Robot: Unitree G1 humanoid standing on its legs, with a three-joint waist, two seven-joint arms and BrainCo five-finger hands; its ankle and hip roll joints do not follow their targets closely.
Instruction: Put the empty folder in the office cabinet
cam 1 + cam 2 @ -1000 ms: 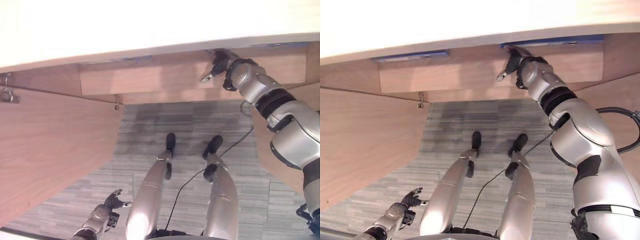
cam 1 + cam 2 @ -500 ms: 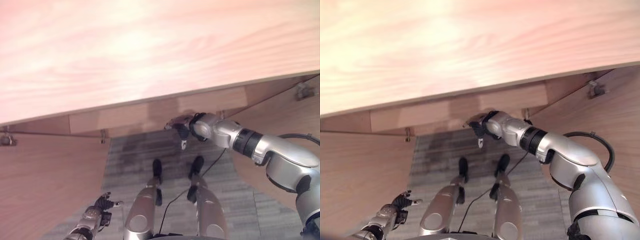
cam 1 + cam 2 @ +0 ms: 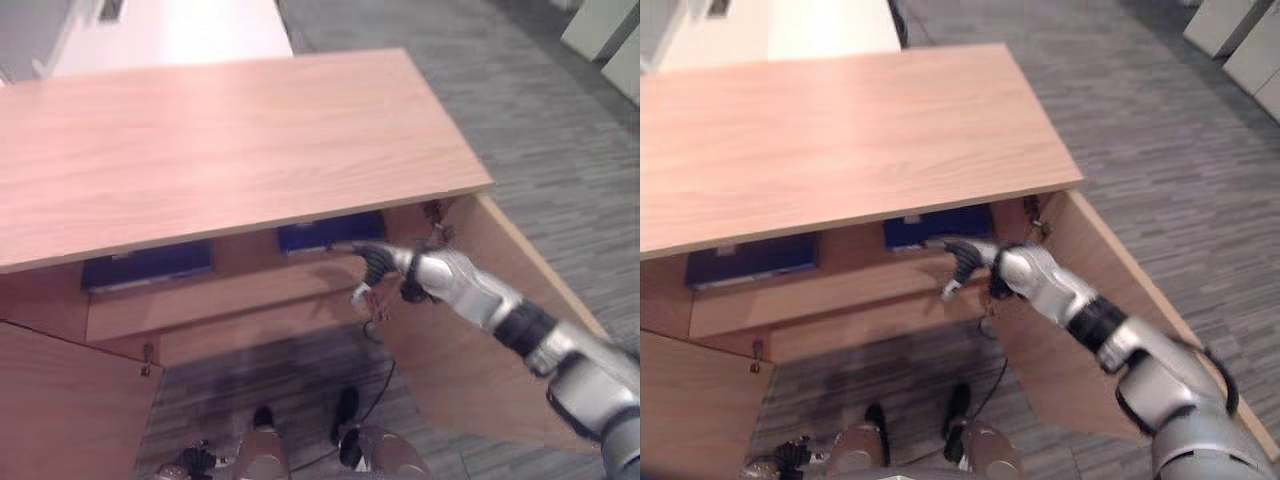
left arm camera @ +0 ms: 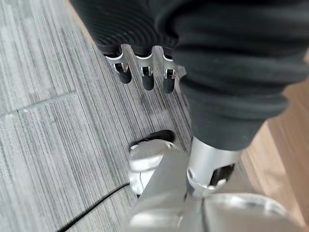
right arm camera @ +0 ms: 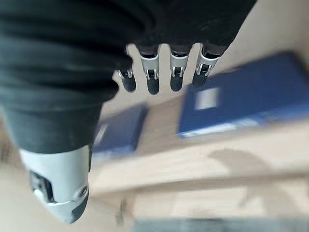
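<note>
Right eye view: two blue folders [image 3: 938, 226] and [image 3: 750, 259] flat on the upper shelf inside the open office cabinet [image 3: 840, 140], so placement judged done, doors not yet closed. Right hand [image 3: 975, 262] just in front of the nearer folder, empty, fingers relaxed and apart; left hand [image 4: 145, 72] low beside the cabinet, likewise slack and empty.

A blue folder [image 3: 330, 233] is laid flat on the top shelf inside the wooden cabinet [image 3: 230, 140]. Another blue folder [image 3: 148, 266] is seen lying beside it.
</note>
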